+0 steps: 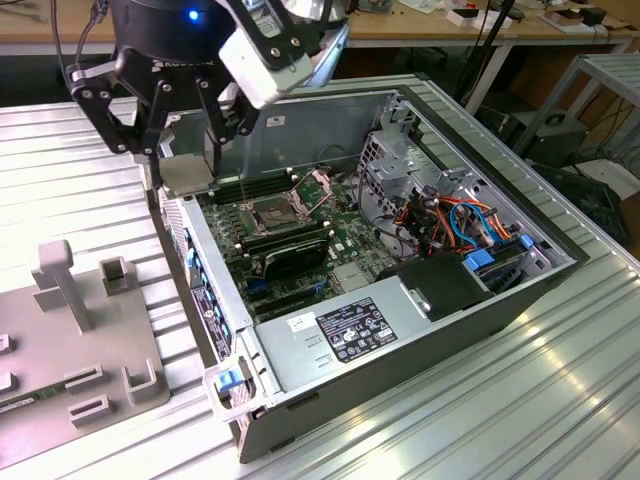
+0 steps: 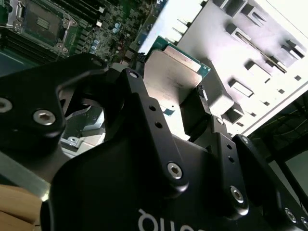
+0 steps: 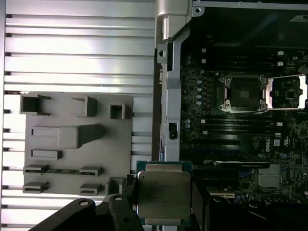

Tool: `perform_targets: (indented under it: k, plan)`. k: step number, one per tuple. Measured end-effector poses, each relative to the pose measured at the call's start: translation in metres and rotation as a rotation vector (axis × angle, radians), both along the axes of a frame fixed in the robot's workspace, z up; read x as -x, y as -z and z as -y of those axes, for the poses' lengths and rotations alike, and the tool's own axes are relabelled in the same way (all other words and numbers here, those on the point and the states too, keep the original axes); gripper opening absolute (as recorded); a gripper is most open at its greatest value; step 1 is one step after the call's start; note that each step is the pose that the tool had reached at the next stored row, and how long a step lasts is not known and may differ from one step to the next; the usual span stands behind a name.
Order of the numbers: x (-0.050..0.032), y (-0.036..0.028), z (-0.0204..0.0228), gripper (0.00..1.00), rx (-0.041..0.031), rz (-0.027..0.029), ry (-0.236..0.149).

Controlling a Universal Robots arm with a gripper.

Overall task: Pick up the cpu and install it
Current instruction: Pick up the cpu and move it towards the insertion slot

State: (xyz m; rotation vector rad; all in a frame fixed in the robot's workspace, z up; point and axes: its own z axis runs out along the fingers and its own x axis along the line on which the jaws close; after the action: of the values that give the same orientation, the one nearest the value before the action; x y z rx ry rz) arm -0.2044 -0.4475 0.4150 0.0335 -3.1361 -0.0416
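Observation:
The cpu (image 3: 163,195), a flat square chip with a dull silver top on a green board, sits between my fingers in both wrist views (image 2: 175,72). My gripper (image 3: 163,204) is shut on its edges. In the exterior view the gripper (image 1: 185,160) hangs with the cpu (image 1: 188,176) over the case's back-left rim, just outside the motherboard area. The dark square socket (image 1: 272,212) lies on the motherboard to the exterior view's right of the gripper, and its hinged metal frame (image 1: 318,182) is flipped open. In the first wrist view the socket (image 3: 243,91) is bare.
The open computer case (image 1: 500,290) lies on a ribbed metal table. Memory slots (image 1: 285,242) sit beside the socket, with a drive cage and coloured cables (image 1: 450,220) at the exterior view's right and a power supply (image 1: 340,330) in front. A grey parts fixture (image 1: 90,330) stands at the left.

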Motion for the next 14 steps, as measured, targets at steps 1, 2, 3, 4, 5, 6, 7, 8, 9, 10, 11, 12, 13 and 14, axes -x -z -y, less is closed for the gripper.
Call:
perform_targets:
  k: [1,2,3,4,5,6,7,8,9,10,11,12,13,14]
  plan:
    - [-0.0041,0.0000,0.0000,0.55,0.0000,0.0000,0.000]
    - [-0.0074,0.0000,0.0000,0.55,-0.0001,0.0000,0.000]
    - [-0.0112,0.0000,0.0000,0.55,0.0000,0.0000,0.000]
    - [-0.0142,0.0000,0.0000,0.55,0.0000,-0.0001,0.000]
    - [-0.0182,0.0000,0.0000,0.55,0.0000,-0.0001,0.000]
    - [-0.0214,0.0000,0.0000,0.55,0.0000,0.0000,0.000]
    - [-0.0253,0.0000,0.0000,0.55,0.0000,-0.0001,0.000]
    - [-0.0288,0.0000,0.0000,0.55,0.0000,0.0000,0.000]
    - [-0.0329,0.0000,0.0000,0.55,0.0000,0.0000,0.000]
    - [-0.0364,0.0000,0.0000,0.55,-0.0001,0.0001,0.000]
    - [-0.0399,0.0000,0.0000,0.55,0.0000,0.0000,0.000]
    - [-0.0430,0.0000,0.0000,0.55,0.0000,0.0000,0.000]
    - [-0.0466,0.0000,0.0000,0.55,0.0000,0.0000,0.000]
    - [-0.0502,0.0000,0.0000,0.55,0.0000,0.0000,0.000]
